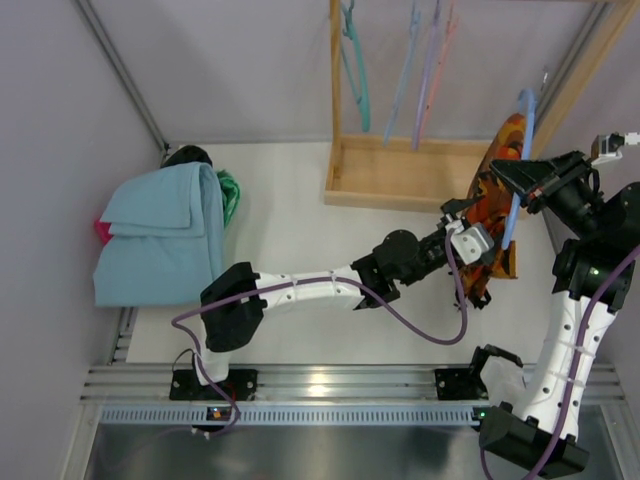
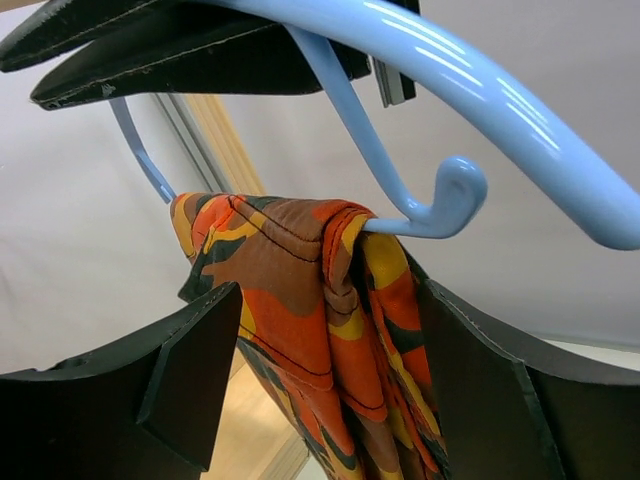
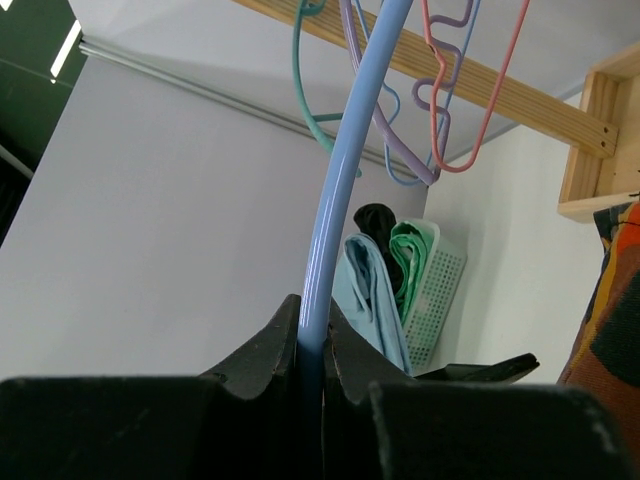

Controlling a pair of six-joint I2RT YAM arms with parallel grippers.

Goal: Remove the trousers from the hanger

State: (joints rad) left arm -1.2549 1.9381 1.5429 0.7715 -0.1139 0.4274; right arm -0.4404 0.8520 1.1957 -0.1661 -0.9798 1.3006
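The orange, yellow and brown camouflage trousers (image 1: 497, 200) hang over the bar of a light blue hanger (image 1: 518, 160) at the right of the table. My right gripper (image 1: 527, 180) is shut on the hanger; in the right wrist view the blue rod (image 3: 335, 200) runs up from between its closed jaws. My left gripper (image 1: 478, 238) is open, its jaws on either side of the hanging trousers (image 2: 320, 300) just below the hanger's bar end (image 2: 440, 200), apart from the cloth on the left side.
A wooden rack (image 1: 400, 170) at the back holds several coloured hangers (image 1: 410, 70). A basket at the left carries a light blue cloth (image 1: 160, 235) with green and black clothes (image 1: 228, 195). White walls close in the table.
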